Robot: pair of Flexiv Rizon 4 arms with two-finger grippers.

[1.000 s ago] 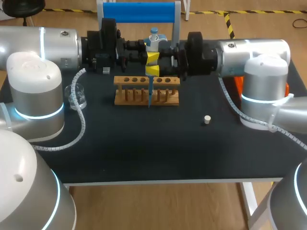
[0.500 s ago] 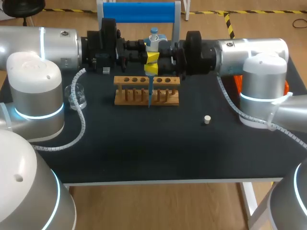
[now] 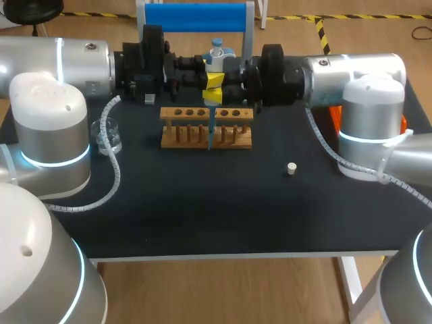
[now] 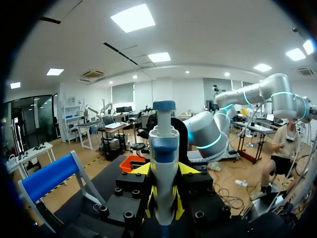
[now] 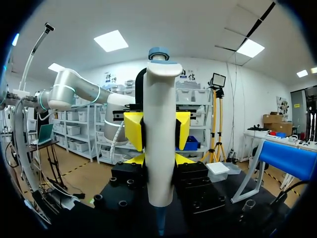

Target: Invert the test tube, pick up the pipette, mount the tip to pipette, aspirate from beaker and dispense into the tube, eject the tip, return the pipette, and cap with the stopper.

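1. Head view: the pipette (image 3: 217,52) is held upright at 12 o'clock above the bench (image 3: 202,202). Its long axis is vertical and its blue tip (image 3: 210,132) points down in front of the wooden rack (image 3: 206,113).
   - The left gripper (image 3: 213,80) comes in level from 9 o'clock, and its fingers are clamped on the pipette body.
   - The right gripper (image 3: 214,98) comes in level from 3 o'clock, just under the left one, and its fingers look clamped on the body as well.
   - Both arms are equally near, wrist facing wrist.
   - The beaker (image 3: 108,138) sits at 9 o'clock from the rack and the stopper (image 3: 291,168) at 4 o'clock, both well apart from the fingers.
   - I cannot make out the test tube.
2. Left wrist view: the pipette (image 4: 164,158) stands dead ahead between this gripper's yellow fingers (image 4: 141,169), one on each side and touching it. The other arm's yellow tips show lower on the body.
3. Right wrist view: the pipette (image 5: 159,124) fills the gap between its own fingers (image 5: 138,159), which press on both flanks. The left arm's fingers (image 5: 133,130) grip higher, from the far side.
4. Judgement: the next move depends on keeping the tip plumb over the rack, so either grip could tilt it if one arm shifts alone.
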